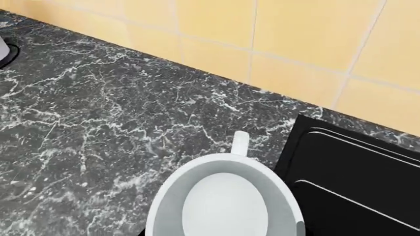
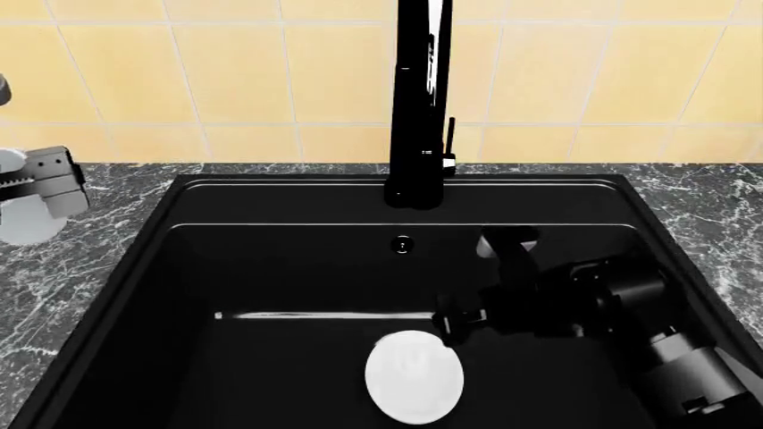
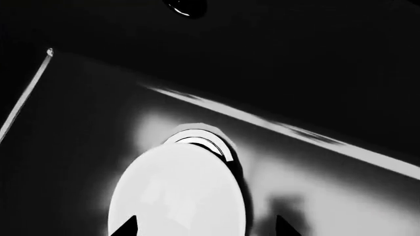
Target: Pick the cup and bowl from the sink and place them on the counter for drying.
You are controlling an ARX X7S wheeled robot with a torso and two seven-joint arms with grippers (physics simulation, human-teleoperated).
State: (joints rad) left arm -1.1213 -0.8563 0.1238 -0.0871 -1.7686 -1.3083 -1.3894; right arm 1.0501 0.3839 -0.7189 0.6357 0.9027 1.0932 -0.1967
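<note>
Currently two steps ran at once. Left gripper (image 2: 24, 201) closed on small white cup with a handle (image 1: 223, 201) above dark grey marble counter (image 1: 98, 123), left of matte black sink (image 2: 298, 268); next: lower, release. Right gripper (image 2: 459, 317) just above shallow white bowl (image 2: 414, 375) near round drain (image 3: 203, 140); jaw state unclear; next: descend, grasp rim.

counter (image 1: 98, 123) dark grey marble-look stone, white veins, polished-ish. sink (image 2: 298, 268) matte black, faint sheen along floor. bowl (image 2: 414, 375) on sink floor, smooth plain white. cup (image 1: 223, 201) over counter, smooth white too. wall tiles (image 2: 238, 71) behind sink, flat yellow.

kitchen: sink (image 2: 179, 268), tiled wall (image 2: 238, 80)
</note>
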